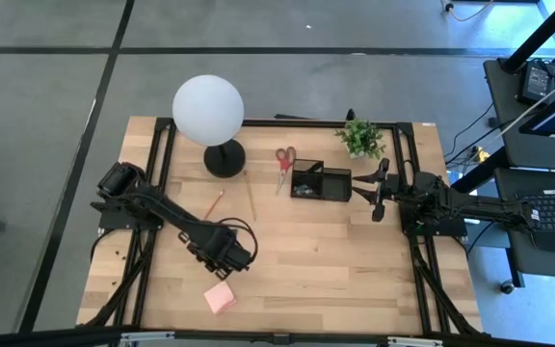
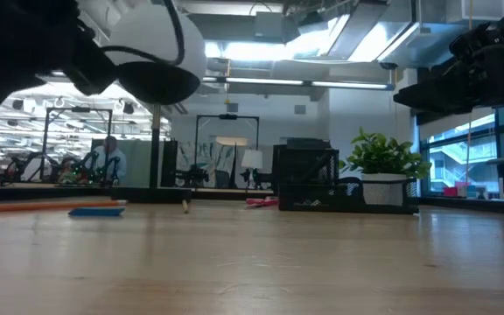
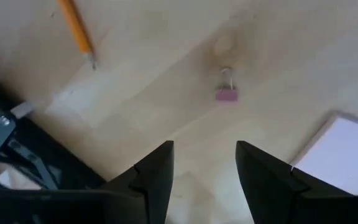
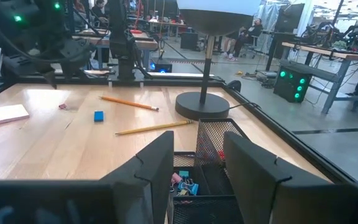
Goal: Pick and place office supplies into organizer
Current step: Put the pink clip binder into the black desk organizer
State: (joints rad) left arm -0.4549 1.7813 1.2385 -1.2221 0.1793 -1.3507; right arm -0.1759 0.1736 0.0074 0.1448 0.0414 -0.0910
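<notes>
My left gripper [image 3: 205, 169] [image 1: 231, 251] hangs open, pointing down over the near left part of the table, with nothing between its fingers. A small pink clip [image 3: 227, 93] lies on the wood just beyond the fingertips. The pink sticky-note pad [image 1: 220, 299] [image 3: 347, 155] lies flat beside it. Two pencils [image 1: 213, 202] [image 1: 251, 193] and the red-handled scissors [image 1: 284, 162] lie flat farther back. A blue eraser [image 4: 99, 116] lies flat between pad and pencils. The black mesh organizer [image 1: 319, 183] stands at the back, holding clips [image 4: 182, 183]. My right gripper [image 4: 197, 168] waits open and level just right of the organizer.
A white globe lamp [image 1: 207, 111] on a round black base [image 1: 224, 159] stands at the back left of the organizer. A small green plant [image 1: 359, 138] stands behind the organizer. Bare wood lies between my left gripper and the organizer.
</notes>
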